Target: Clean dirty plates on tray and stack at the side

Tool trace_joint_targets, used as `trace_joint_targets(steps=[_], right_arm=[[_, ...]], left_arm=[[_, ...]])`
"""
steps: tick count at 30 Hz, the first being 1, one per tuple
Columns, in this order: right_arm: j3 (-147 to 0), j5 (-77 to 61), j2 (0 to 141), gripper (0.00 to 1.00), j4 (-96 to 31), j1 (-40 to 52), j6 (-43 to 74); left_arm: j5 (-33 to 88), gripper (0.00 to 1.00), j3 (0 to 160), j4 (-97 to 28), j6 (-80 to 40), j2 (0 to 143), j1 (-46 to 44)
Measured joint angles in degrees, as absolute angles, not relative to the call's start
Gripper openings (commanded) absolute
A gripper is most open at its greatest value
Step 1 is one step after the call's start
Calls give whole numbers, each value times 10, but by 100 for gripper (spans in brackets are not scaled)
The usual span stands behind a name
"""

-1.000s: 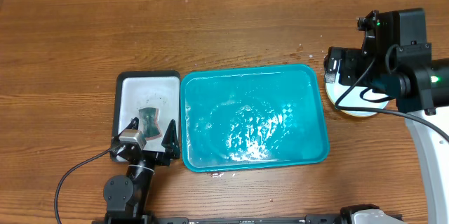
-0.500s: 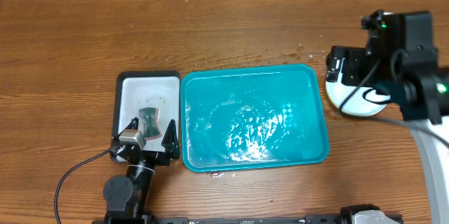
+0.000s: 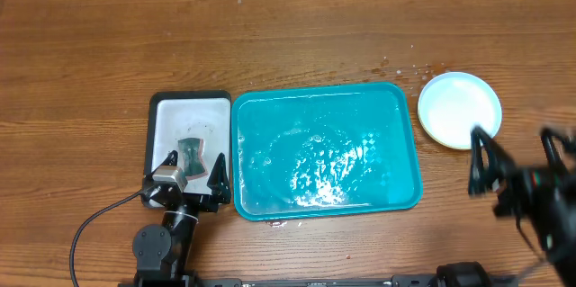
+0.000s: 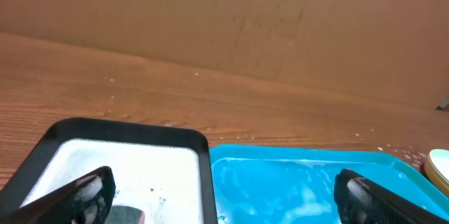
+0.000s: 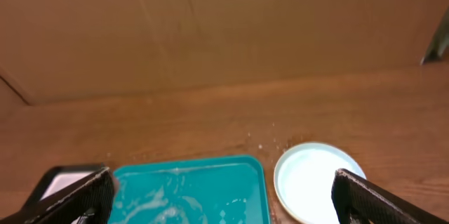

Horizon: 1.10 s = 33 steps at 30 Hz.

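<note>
The turquoise tray (image 3: 324,147) lies mid-table, holding only soapy water; it also shows in the left wrist view (image 4: 316,182) and the right wrist view (image 5: 189,189). A cream-rimmed plate (image 3: 460,110) with a clean white centre rests on the wood tabletop (image 3: 270,44) just right of the tray, also in the right wrist view (image 5: 316,180). Any plates under it are hidden. My right gripper (image 3: 515,159) is open and empty, in front of the plate and apart from it. My left gripper (image 3: 193,172) is open and empty over the small tray.
A small black-rimmed white tray (image 3: 166,116) sits left of the turquoise tray, with a grey-green sponge (image 3: 191,150) in it between my left fingers. Water drops lie on the wood near the plate. A brown wall (image 5: 210,27) backs the table.
My right arm has pulled away from the plate toward the front right edge of the table. The plate stays on the wood, now uncovered. The left arm has not moved.
</note>
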<state>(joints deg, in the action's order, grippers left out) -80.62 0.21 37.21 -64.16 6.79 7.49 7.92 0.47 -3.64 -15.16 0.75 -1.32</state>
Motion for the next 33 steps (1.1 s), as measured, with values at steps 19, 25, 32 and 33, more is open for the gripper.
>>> trace_joint_targets(steps=[19, 25, 32, 33], right_arm=[[-292, -121, 31, 100, -170, 3, 75], [-191, -146, 20, 100, -38, 1, 94], [-107, -151, 13, 100, 50, 1, 116], [-102, -152, 11, 100, 56, 1, 118]], left_arm=[[79, 100, 5, -37, -156, 8, -13], [79, 100, 5, -37, -156, 8, -13], [79, 100, 5, -37, -156, 8, -13], [79, 100, 5, -37, -156, 8, -13]])
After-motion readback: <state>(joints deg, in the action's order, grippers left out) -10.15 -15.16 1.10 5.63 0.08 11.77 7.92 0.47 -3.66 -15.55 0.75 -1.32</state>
